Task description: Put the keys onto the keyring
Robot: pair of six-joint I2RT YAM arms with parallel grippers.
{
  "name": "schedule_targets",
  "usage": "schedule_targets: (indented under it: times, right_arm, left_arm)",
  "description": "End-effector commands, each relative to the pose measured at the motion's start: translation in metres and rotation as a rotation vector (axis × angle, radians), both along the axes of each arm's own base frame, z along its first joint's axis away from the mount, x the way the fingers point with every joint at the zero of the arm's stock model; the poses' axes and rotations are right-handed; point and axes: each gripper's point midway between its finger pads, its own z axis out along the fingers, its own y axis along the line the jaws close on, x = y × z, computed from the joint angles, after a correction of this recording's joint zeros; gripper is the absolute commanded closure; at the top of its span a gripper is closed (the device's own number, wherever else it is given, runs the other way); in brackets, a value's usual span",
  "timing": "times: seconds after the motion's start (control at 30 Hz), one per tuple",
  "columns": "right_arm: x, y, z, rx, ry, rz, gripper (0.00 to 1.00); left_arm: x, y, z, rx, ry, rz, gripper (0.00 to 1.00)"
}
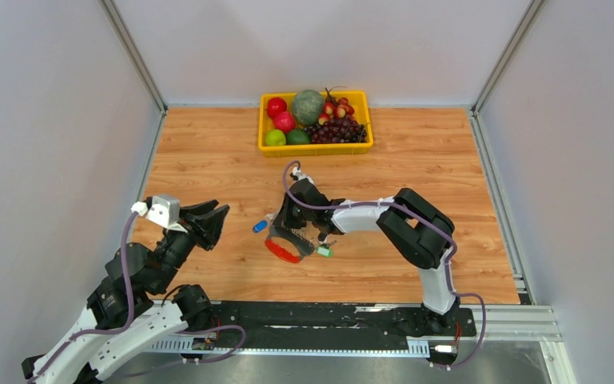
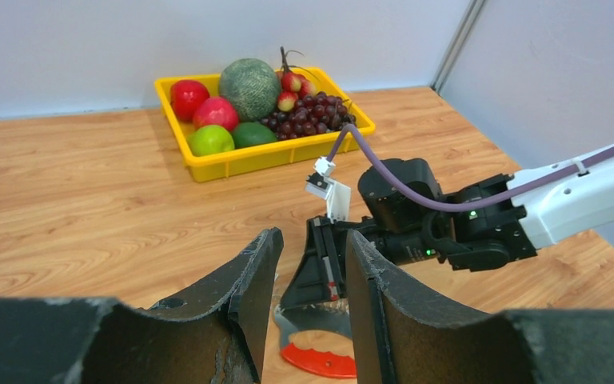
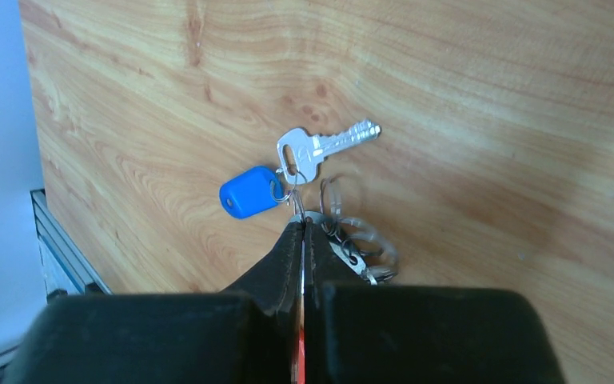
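- Wooden desk (image 3: 488, 96) carries a silver key (image 3: 320, 148) and a blue tag (image 3: 249, 192), both joined on a thin ring (image 3: 295, 200).
- We find the right tool (image 3: 304, 226) clenched, its tips pinching that ring.
- We find the left tool (image 2: 313, 244) released, holding nothing, away from the key.
- A yellow fruit basket (image 1: 316, 148) stands at the desk's far side.

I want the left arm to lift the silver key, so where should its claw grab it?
Grip the silver key by its blade, from above, pinching across its narrow edges. It lies flat with the blade end free; the head is crowded by the blue tag and rings.
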Motion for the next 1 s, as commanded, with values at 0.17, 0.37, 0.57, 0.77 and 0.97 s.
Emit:
schedule_targets:
  times: [0.17, 0.37, 0.57, 0.77, 0.97]
  right_arm:
    - [-0.028, -0.010, 0.085, 0.105, -0.173, 0.172, 1.00]
    - [-0.060, -0.031, 0.110, 0.110, -0.169, 0.274, 1.00]
    - [-0.079, -0.055, 0.147, 0.125, -0.282, 0.336, 1.00]
    - [-0.094, -0.080, 0.193, 0.126, -0.430, 0.398, 1.00]
    - [-0.109, -0.100, 0.223, 0.105, -0.507, 0.463, 1.00]
  left_arm:
    - [-0.005, -0.008, 0.006, -0.001, -0.037, -0.058, 0.54]
    - [-0.010, -0.028, 0.008, 0.009, -0.040, -0.154, 0.55]
    - [-0.026, -0.056, 0.014, 0.004, -0.077, -0.325, 0.55]
    - [-0.037, -0.072, 0.016, -0.005, -0.086, -0.427, 0.55]
    - [-0.048, -0.087, 0.017, -0.030, -0.091, -0.523, 0.55]
